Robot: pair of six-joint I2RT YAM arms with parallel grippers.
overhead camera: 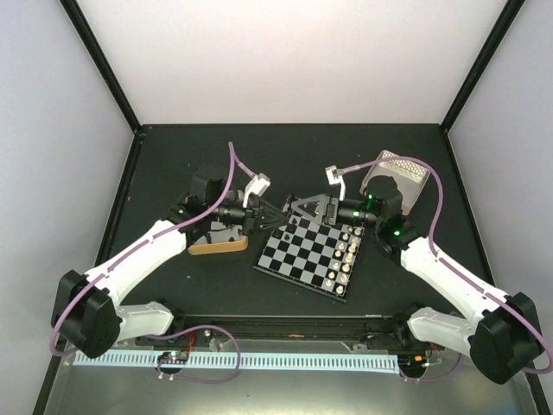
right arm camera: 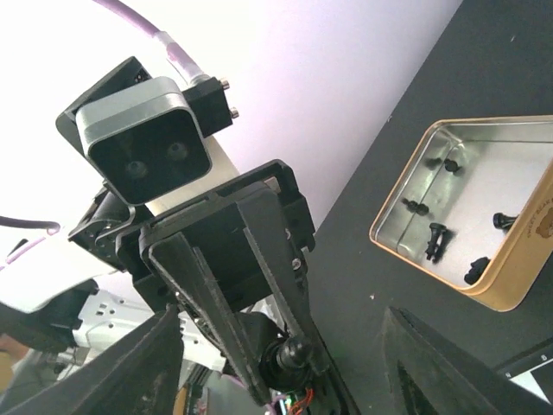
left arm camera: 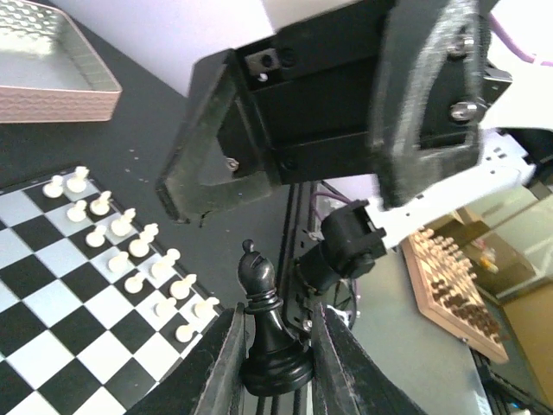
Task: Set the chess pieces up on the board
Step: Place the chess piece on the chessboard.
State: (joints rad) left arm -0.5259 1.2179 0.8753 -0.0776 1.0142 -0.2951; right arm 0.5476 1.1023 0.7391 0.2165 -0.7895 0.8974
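- Black bishop (left arm camera: 263,316), lower centre of the left wrist view, pinched at its base by left gripper (left arm camera: 275,367), beside board (overhead camera: 302,252).
- Probably light, rigid, slick; grip the wide base.
- Right gripper (right arm camera: 281,367) spread wide, holding nothing.

Gold-rimmed tin (right arm camera: 518,278) holds several black chess pieces (right arm camera: 436,240); right end effector (right arm camera: 281,363) spread wide.
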